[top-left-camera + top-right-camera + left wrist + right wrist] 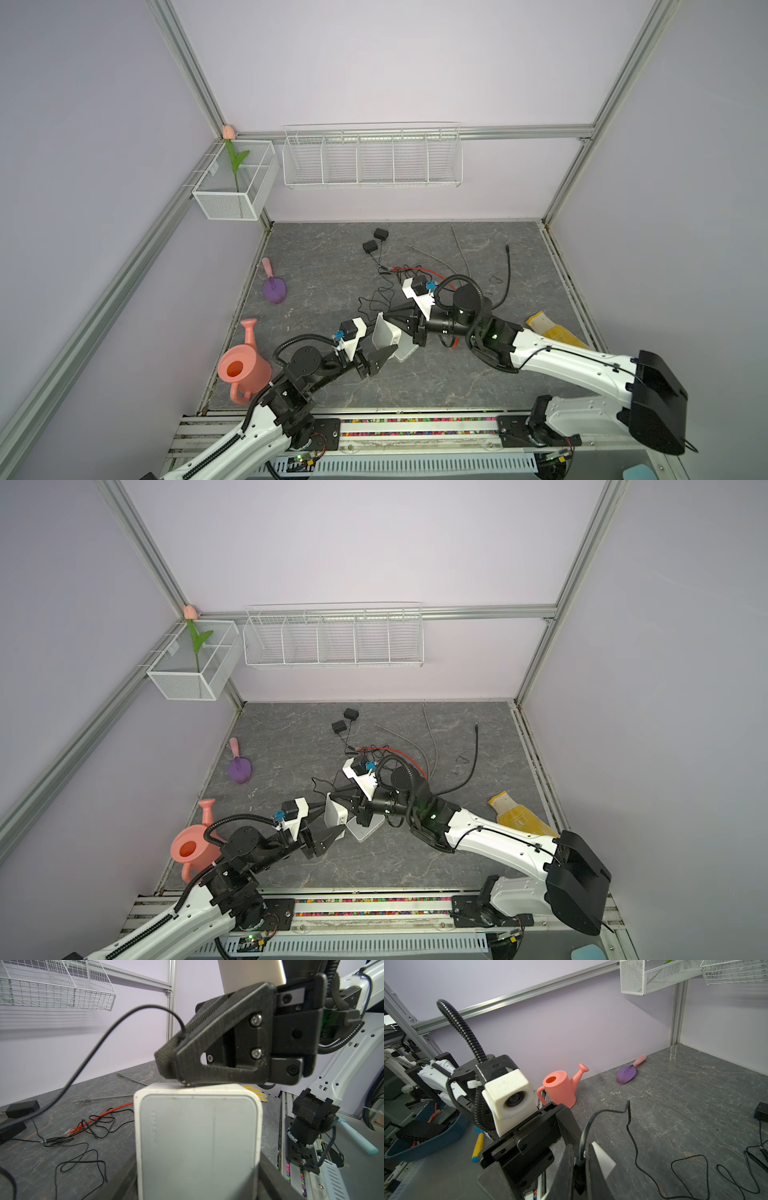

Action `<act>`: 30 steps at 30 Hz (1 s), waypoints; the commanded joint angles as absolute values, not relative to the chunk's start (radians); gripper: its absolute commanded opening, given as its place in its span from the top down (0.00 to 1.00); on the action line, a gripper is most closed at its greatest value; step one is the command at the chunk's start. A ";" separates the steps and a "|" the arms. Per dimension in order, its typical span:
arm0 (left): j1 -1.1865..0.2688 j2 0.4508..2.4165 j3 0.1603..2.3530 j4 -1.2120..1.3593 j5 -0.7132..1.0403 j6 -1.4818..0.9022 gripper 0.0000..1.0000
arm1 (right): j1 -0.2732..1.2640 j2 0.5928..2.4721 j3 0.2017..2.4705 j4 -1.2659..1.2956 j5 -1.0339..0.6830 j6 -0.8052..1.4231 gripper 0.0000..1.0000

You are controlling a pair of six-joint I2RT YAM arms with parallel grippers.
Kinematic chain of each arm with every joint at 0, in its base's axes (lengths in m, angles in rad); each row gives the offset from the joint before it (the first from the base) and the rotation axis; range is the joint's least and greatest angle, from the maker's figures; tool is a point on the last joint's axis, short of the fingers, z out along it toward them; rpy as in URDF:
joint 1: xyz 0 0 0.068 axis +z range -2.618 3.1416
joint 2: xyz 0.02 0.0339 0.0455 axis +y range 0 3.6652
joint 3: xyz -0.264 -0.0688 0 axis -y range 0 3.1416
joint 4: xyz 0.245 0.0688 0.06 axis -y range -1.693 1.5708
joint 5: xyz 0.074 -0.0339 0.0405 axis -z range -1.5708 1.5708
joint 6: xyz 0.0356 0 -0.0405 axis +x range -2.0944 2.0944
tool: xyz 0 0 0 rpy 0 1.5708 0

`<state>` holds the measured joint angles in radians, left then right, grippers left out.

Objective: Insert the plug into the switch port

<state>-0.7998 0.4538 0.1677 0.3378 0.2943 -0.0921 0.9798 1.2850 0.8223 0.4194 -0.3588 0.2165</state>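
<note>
Mostly white rounded switch (197, 1136), scuffed; plug (579, 1165) black.

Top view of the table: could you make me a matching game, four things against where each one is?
1 pink plastic watering can
2 purple trowel with pink handle
3 white box-shaped switch
4 black cable plug

A gripped in the left hand
B pinched in the right hand
C table, near-left corner
D along the left edge, farther back

Pairs: 1-C, 2-D, 3-A, 4-B

Pink watering can (244, 369) and purple trowel (274, 289) — tulip (235, 163) in mesh basket (224, 206).
</note>
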 commanded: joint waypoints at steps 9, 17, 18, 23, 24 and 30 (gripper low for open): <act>-0.802 0.412 0.237 0.545 0.265 -0.103 1.00 | 0.991 1.314 0.841 0.153 -0.371 0.176 0.87; -0.802 0.435 0.148 0.522 0.233 -0.120 1.00 | 0.986 1.266 1.033 -0.012 -0.453 0.112 0.61; -0.802 0.442 0.144 0.519 0.230 -0.121 1.00 | 0.986 1.255 1.047 -0.025 -0.451 0.102 0.58; -0.802 0.448 0.137 0.496 0.232 -0.122 1.00 | 0.986 1.222 1.072 -0.065 -0.442 0.074 0.54; -0.802 0.448 0.136 0.494 0.231 -0.123 1.00 | 0.984 1.214 1.070 -0.070 -0.433 0.072 0.54; -0.802 0.449 0.133 0.488 0.233 -0.129 1.00 | 0.974 1.187 1.049 -0.064 -0.419 0.073 0.55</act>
